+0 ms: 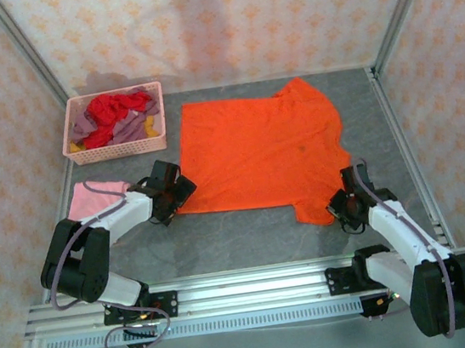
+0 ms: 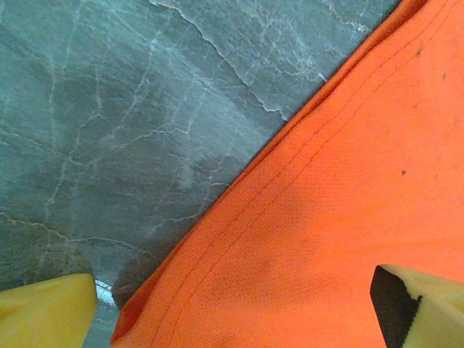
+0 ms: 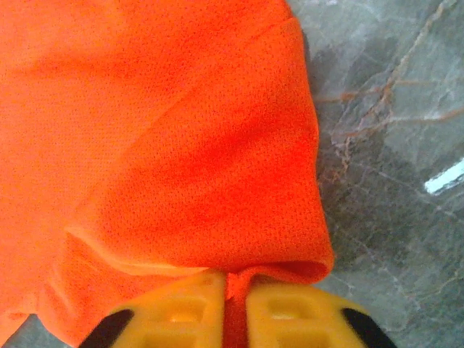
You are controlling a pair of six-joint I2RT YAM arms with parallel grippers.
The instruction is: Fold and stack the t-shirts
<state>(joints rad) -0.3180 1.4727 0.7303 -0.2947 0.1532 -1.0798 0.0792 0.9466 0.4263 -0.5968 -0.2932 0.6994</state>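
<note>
The orange shirt [image 3: 181,145] is matt fine-mesh cloth, the table [image 2: 109,109] smooth veined stone-look.

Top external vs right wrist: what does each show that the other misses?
Top external adds the pink plastic lattice basket of crumpled shirts, a folded light pink t-shirt, and the left gripper at the bright orange t-shirt's near-left corner. Right wrist adds the pinch: the right gripper, yellow fingers shut on a folded-over edge. Both share the orange shirt and grey marbled tabletop.
</note>
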